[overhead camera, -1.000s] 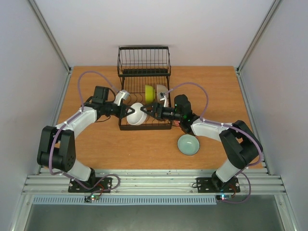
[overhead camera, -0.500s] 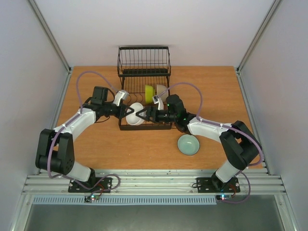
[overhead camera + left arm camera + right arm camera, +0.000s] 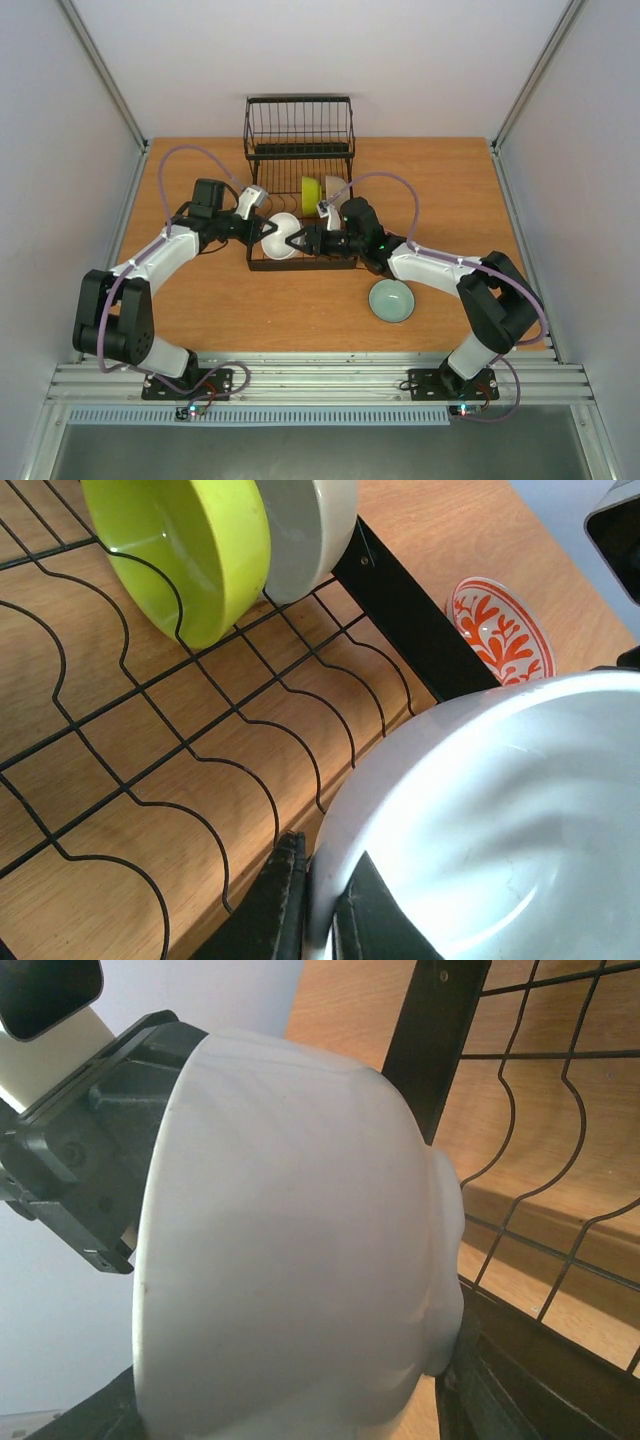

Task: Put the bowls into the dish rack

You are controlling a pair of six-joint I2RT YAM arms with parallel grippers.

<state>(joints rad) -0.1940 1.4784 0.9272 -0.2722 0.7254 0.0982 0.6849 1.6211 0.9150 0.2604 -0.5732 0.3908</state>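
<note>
The left gripper (image 3: pixel 318 905) pinched the white bowl (image 3: pixel 490 820) over the dish rack (image 3: pixel 410 610). The right gripper (image 3: pixel 301 241) straddled it, clamp unclear. Next, probably a handover.

Black wire dish rack (image 3: pixel 300 150) sits centre-rear on the wooden tabletop (image 3: pixel 200 300). Inside, yellow-green ceramic bowl (image 3: pixel 311 194) stands left of cream ceramic bowl (image 3: pixel 334 190). Plain white ceramic bowl (image 3: pixel 283 237) is over the front-left corner. Pale teal ceramic bowl (image 3: pixel 391 300) lies on the tabletop front-right of the rack. Red-patterned ceramic bowl (image 3: pixel 498 628) lies just outside the right edge.

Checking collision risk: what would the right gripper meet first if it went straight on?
The white bowl, pinched at its rim by the left gripper; it fills the wrist view, contact unclear.
</note>
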